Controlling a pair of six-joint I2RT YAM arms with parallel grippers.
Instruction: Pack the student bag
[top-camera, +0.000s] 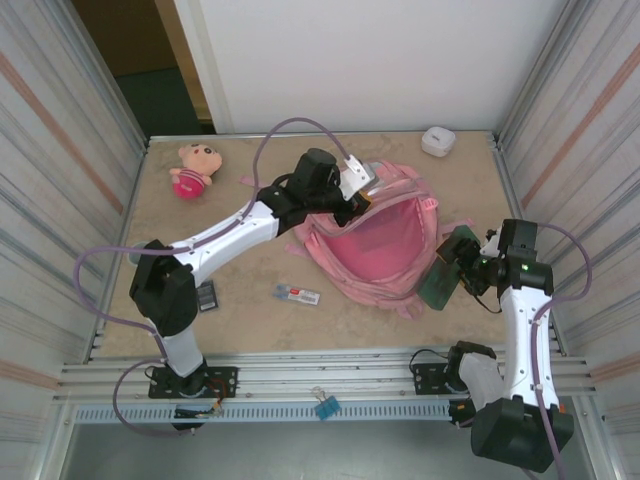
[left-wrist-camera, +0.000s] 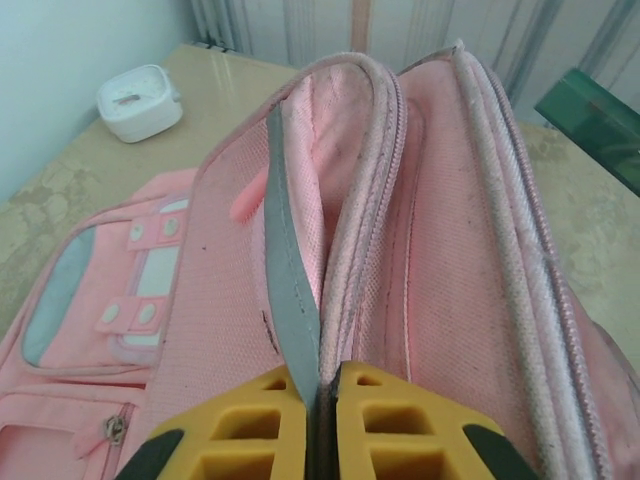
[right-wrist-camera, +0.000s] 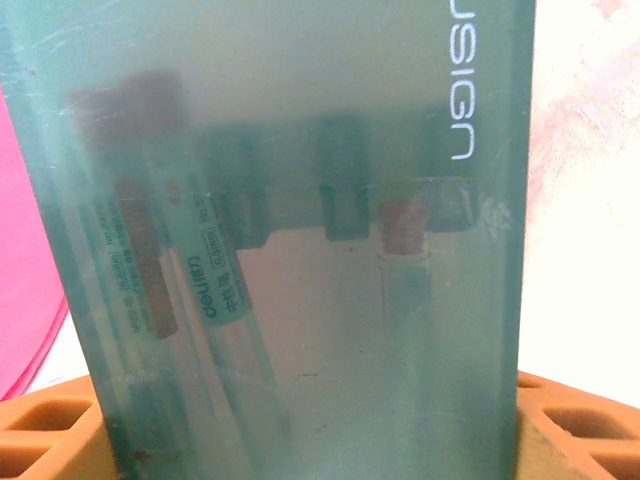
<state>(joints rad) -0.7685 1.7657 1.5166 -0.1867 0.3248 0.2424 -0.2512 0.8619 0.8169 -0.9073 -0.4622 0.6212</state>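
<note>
Now left fingers (left-wrist-camera: 250, 440) tight on student bag (top-camera: 385, 250), right fingers (right-wrist-camera: 50, 430) around pen-filled case (right-wrist-camera: 300, 250).

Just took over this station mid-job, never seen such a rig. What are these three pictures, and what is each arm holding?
Two robot arms stand at the near edge of a table, each with a two-finger gripper. The wide picture is from a fixed camera above and behind them; the other two are wrist cameras. The left gripper is shut on the grey trim strip at the pink backpack's open mouth. The right gripper holds a green see-through pencil case with pens inside, beside the bag. Loose on the table: a plush doll, a small white box and a small flat packet.
</note>
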